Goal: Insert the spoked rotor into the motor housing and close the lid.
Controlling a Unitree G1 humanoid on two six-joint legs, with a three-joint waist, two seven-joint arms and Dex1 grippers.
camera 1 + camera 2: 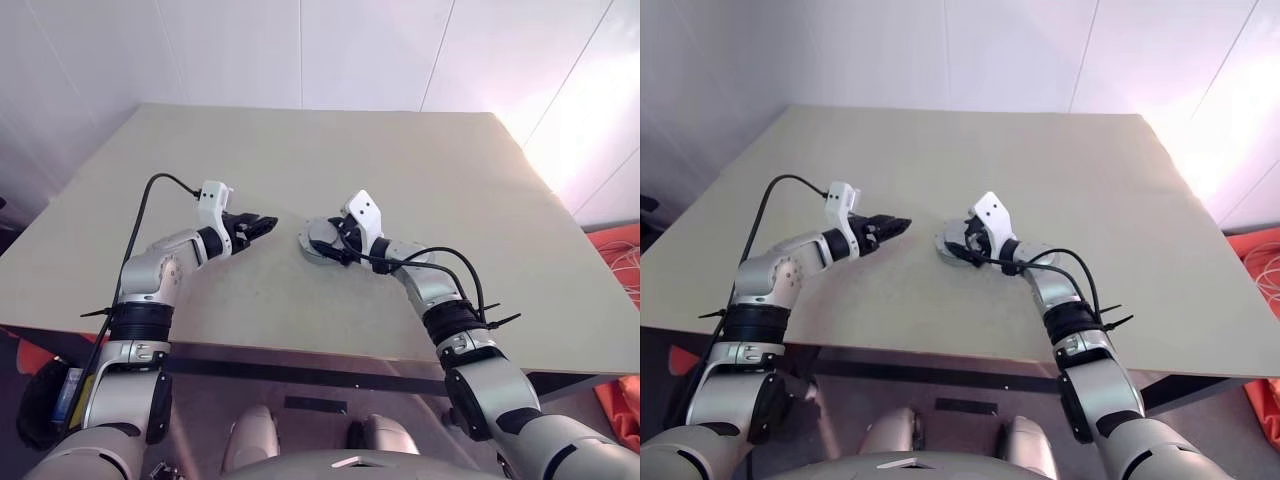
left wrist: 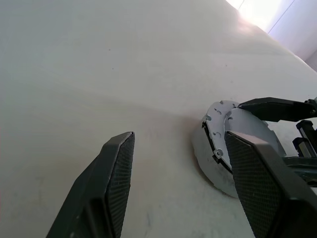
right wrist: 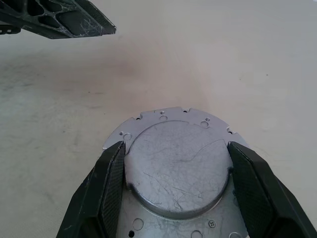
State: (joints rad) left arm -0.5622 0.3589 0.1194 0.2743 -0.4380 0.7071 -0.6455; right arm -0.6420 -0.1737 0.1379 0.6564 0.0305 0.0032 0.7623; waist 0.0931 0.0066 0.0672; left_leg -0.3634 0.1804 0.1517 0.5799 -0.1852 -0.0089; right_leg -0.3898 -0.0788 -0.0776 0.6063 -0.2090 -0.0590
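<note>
Bright, even daylight overall. Strongest light comes from far right, where the wall [image 1: 590,120] blows out to white glare; same hot spot in a corner of the left wrist view. Table [image 1: 400,170] evenly lit, w/ soft faint shadows only. Head views sharp in centre, straight lines bend slightly twd edges. Wrist views: close fingers [image 3: 111,193] a bit soft, scratches on the lid [image 3: 178,168] crisp.

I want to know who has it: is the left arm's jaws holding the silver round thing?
No, the left gripper hangs open over bare table, beside the lid, which sits between the right gripper jaws.
</note>
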